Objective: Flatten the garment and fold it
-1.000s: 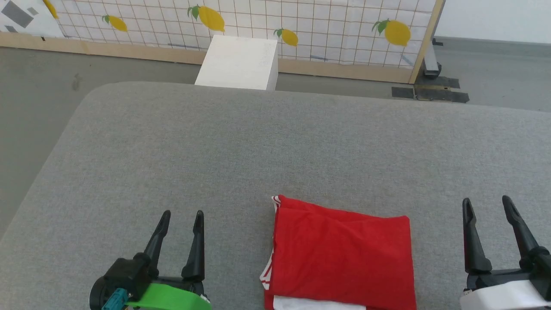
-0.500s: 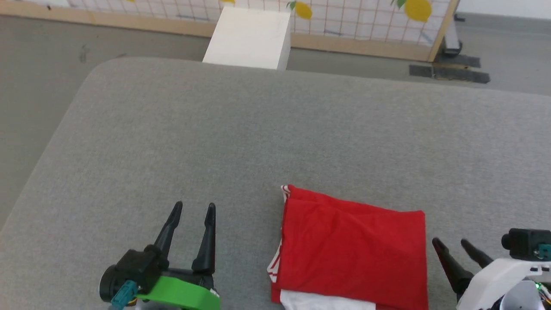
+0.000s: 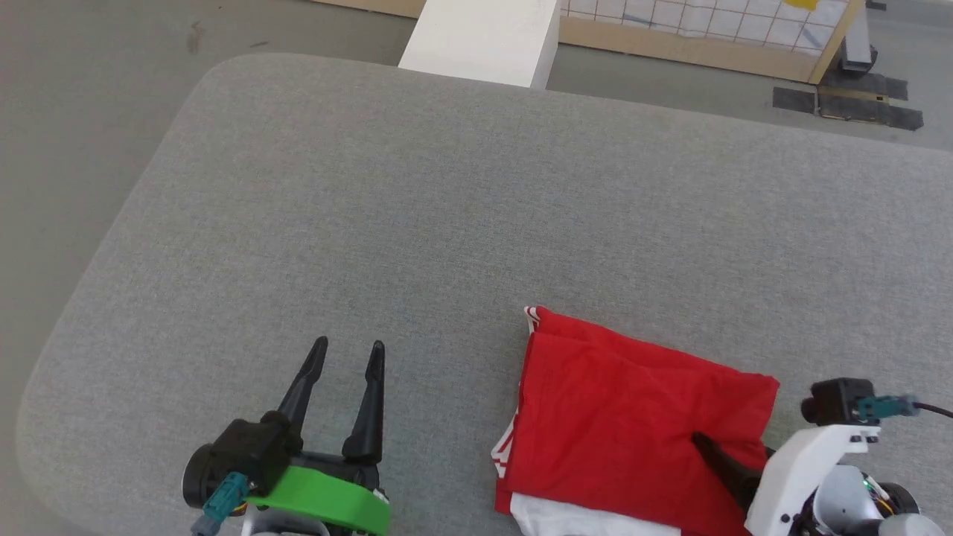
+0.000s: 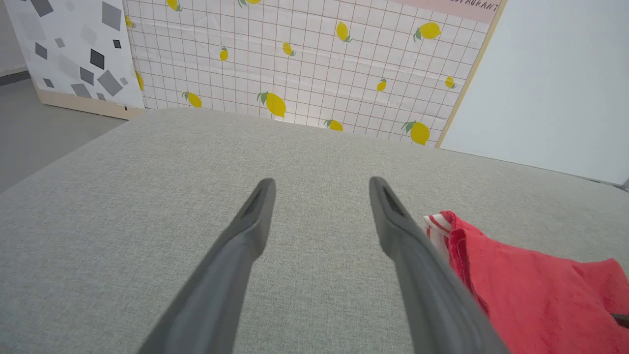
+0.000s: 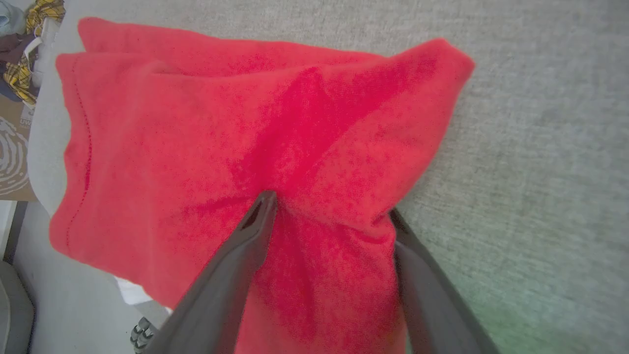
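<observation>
- The garment (image 3: 640, 424) lies folded into a compact red rectangle at the near right of the grey padded surface (image 3: 447, 208); a white layer peeks out at its near edge
- Left gripper (image 3: 348, 344) hovers beside it; fingers spread wide, empty
- Right gripper (image 5: 330, 204) straddles the garment's right edge; fingers wide, cloth between them, not pinched
- Folding looks largely done; perhaps one last fold or tidy-up remains

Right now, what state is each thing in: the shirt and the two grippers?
shirt: folded into a rough rectangle, lying on the grey table, with its right edge bunched up.
left gripper: open, empty, clear of the shirt on its left.
right gripper: open, with its fingers on either side of the shirt's bunched edge, not closed on it.
</observation>
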Robot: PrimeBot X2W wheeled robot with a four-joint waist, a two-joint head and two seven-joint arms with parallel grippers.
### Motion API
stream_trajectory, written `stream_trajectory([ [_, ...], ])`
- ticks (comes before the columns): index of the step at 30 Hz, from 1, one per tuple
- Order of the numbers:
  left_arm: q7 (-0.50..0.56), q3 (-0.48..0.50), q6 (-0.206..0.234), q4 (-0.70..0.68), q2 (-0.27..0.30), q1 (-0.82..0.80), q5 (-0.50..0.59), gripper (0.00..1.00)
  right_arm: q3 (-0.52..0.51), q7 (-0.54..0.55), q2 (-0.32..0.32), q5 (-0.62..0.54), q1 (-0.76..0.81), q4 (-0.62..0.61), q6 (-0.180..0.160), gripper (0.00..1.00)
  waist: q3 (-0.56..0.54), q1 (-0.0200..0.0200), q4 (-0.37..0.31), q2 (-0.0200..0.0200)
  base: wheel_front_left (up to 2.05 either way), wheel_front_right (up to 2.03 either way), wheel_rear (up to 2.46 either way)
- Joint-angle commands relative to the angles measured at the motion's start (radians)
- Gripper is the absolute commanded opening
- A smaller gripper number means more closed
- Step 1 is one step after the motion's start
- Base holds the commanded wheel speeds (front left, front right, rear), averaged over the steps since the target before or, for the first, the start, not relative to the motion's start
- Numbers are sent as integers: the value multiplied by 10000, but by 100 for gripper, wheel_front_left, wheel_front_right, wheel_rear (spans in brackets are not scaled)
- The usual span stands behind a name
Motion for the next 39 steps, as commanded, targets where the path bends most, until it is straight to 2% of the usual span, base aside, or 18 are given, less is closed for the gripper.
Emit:
stream_trajectory([
  [1,-49,-10,8,16,-45,-187,-13,100,274,73,4,-77,-53,307,-13,82,27,0,42,0,0,0,0],
  [2,-49,-36,15,30,-45,-199,-19,100,394,-16,-43,-166,-114,405,-13,0,15,0,33,0,0,0,0],
  [6,-49,-111,46,64,-45,-190,-75,100,765,-509,-436,-851,-491,575,-13,0,-93,0,-245,0,0,0,0],
  [12,-49,-159,142,53,-45,-153,-448,100,1604,-835,-1708,-2383,-1375,298,-13,0,-4,0,-1396,0,0,0,0],
  [18,-49,-310,137,4,-45,-536,-414,100,2612,-810,-3820,-3372,-2573,53,-13,0,759,0,-2852,0,0,0,0],
  [24,-49,-338,49,21,-45,-1442,-149,100,2498,-968,-5648,-3551,-3501,341,-13,0,1854,0,-3773,0,0,0,0],
  [31,-49,-587,-45,112,-45,-2480,79,100,2020,-1890,-7402,-3609,-3819,1931,-13,0,3038,0,-3941,0,0,0,0],
  [39,-49,-782,-79,164,3,-3226,151,100,705,-3174,-8058,-3999,-4225,4030,-13,0,4101,0,-3475,0,0,0,0],
])
